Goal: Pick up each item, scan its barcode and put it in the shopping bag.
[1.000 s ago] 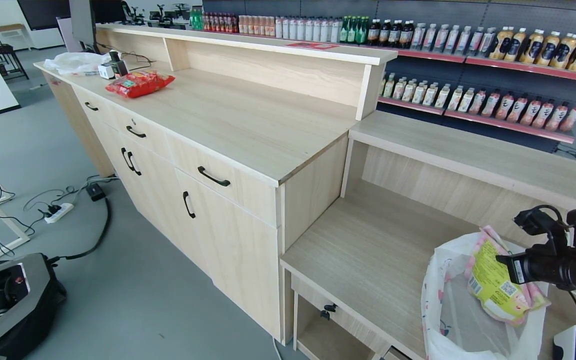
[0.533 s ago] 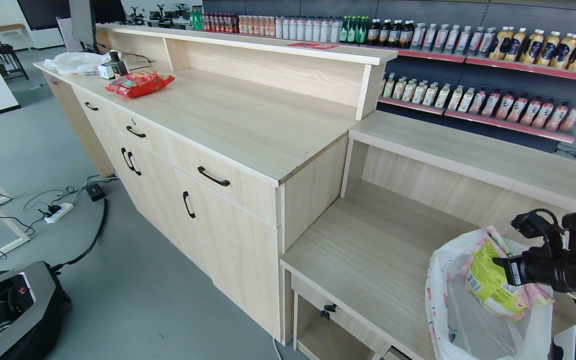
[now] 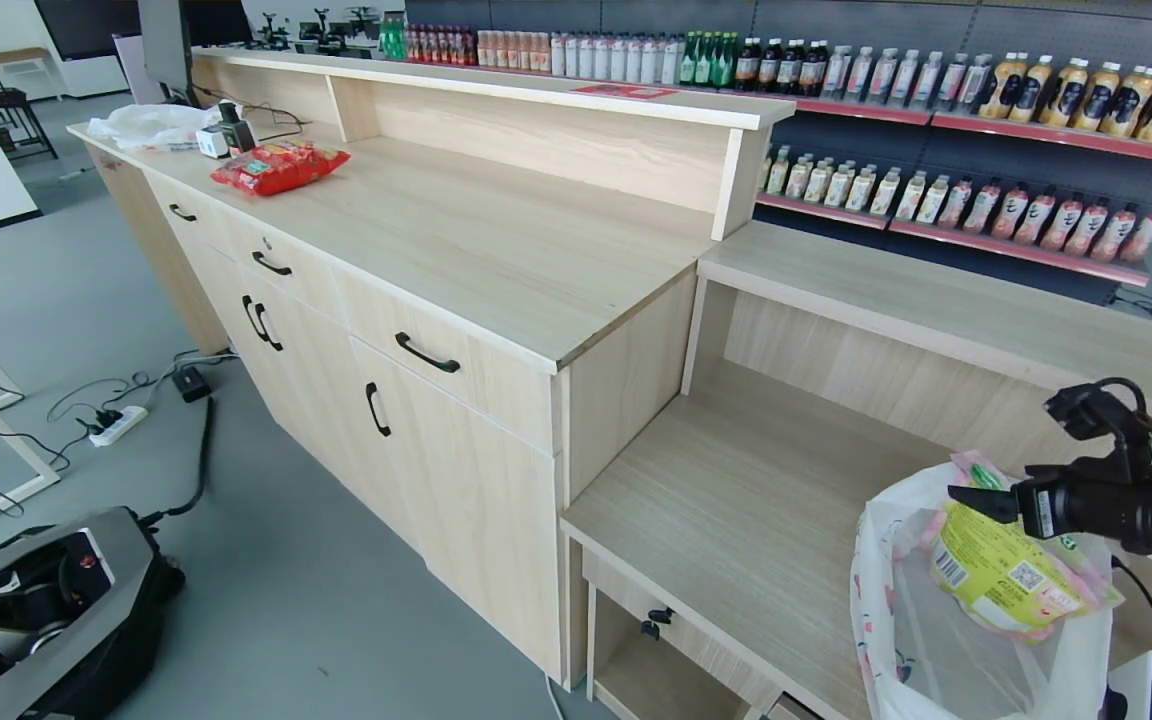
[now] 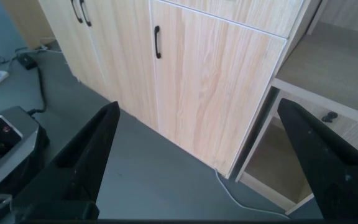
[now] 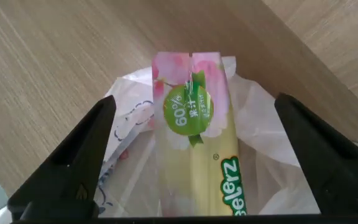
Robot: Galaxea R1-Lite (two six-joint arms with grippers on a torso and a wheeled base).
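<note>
The right tool (image 3: 981, 497) is rising and drawing back from where it was a second ago, and the yellow-and-pink plastic snack packet (image 3: 1011, 575) is settling lower into the mouth of the white translucent plastic shopping bag (image 3: 896, 620), at the lower right of the frame. The bag is standing on the low pale wood desk (image 3: 736, 500). The tool's fingers are spreading wide to either side of the packet and gripping nothing, so the release appears to be done. The packet is leaning with its long axis running from upper left to lower right in the head view. Its pink sealed end is pointing up toward the tool and its printed yellow face is turned upward. To finish this step well, the tool should probably be lifting straight up with its fingers kept wide, so that neither is snagging the thin bag film or dragging the packet back out. The left tool (image 4: 197, 115) is hanging wide open and empty above the grey floor (image 4: 166, 186). A red plastic packet (image 3: 278, 166) is waiting on the tall desk at the upper left.
</note>
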